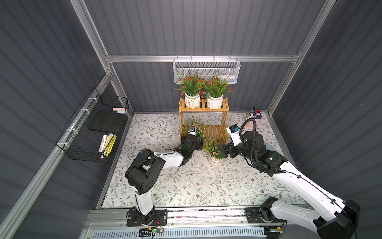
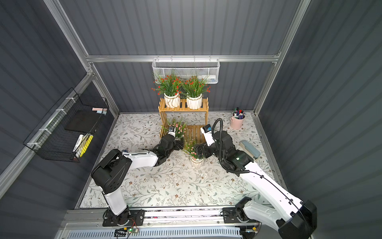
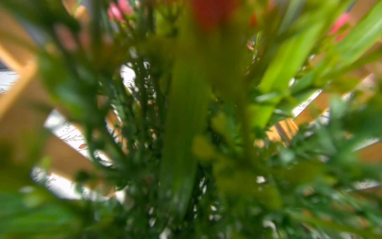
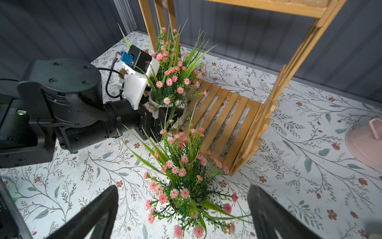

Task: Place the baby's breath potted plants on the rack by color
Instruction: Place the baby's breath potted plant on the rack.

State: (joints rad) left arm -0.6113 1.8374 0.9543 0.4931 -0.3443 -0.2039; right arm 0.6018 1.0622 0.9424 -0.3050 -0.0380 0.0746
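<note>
Standing side by side on the upper tier of the rack (image 1: 203, 105), at the far edge of the table (image 1: 186, 186), are the left red plant (image 1: 191, 89) and the right red plant (image 1: 216, 88). Both white pots are seen upright in both top views, and the two sprays of foliage meet between them.

The far pink plant (image 4: 173, 68) is located at the left end of the lower tier. Its pot is held by the left gripper (image 4: 165, 115), the jaws being closed against the pot's sides as seen from the right wrist view. Whether the pot's base is set on the slats or is just above them cannot be determined. The left wrist view is filled with blurred green leaves and pink blossoms, with wooden slats glimpsed behind.

The near pink plant (image 4: 182, 182) is found upright on the table, just near of the lower tier's front edge and apart from it. The right gripper (image 4: 186, 217) is positioned at this plant, its jaws spread wide, one finger on each side of the foliage. No contact with the pot can be made out.

A pen cup (image 1: 255, 120) is noted at the far right of the table, well apart from the rack.
</note>
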